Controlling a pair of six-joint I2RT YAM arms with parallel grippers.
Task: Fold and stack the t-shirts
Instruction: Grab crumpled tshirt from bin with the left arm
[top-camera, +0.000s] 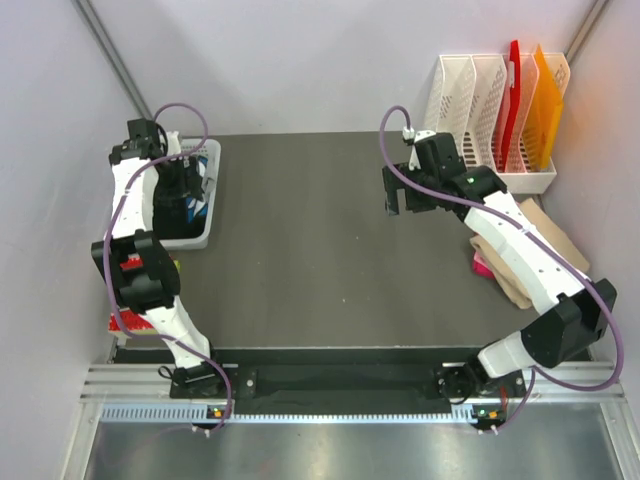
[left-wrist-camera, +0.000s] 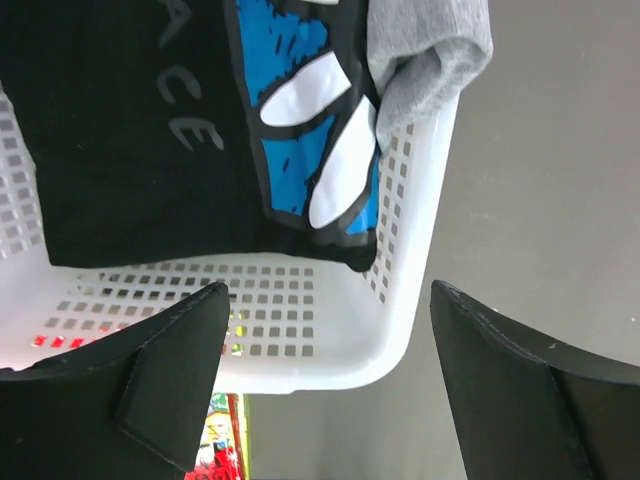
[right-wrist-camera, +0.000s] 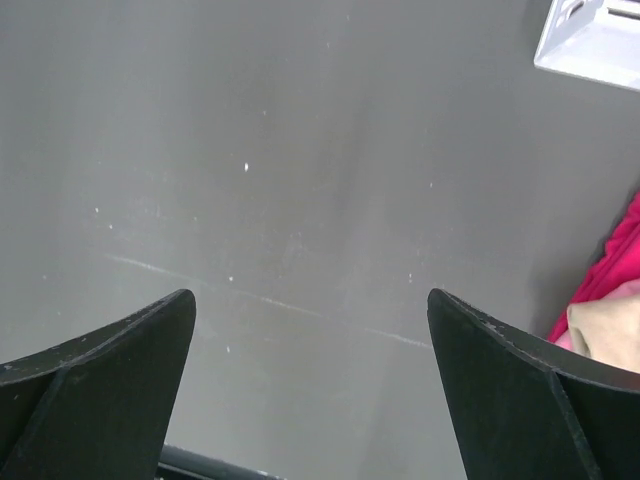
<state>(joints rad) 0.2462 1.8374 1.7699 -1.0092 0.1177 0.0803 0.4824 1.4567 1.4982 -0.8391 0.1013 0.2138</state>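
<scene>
Our left tool (left-wrist-camera: 327, 290) hangs wide open over the basket (left-wrist-camera: 400, 300) holding a black shirt (left-wrist-camera: 120, 170) and a grey shirt (left-wrist-camera: 430, 50); our right tool (right-wrist-camera: 310, 294) gapes above the worktop (right-wrist-camera: 300, 150).

— Where can a gripper pass?
— Over the middle of the table (top-camera: 310, 260). It lies bare beneath the right gripper (right-wrist-camera: 310, 300), whose jaws are spread.
— Left side?
— The white basket (left-wrist-camera: 420, 200) stands there (black shirt (left-wrist-camera: 130, 130) and grey shirt (left-wrist-camera: 430, 60) fill it), and the left gripper (left-wrist-camera: 330, 290) hangs parted over its rim.
— Right edge?
— A tan shirt (top-camera: 545, 240) and a pink shirt (top-camera: 481, 265), with white racks (top-camera: 480, 100) behind.
</scene>
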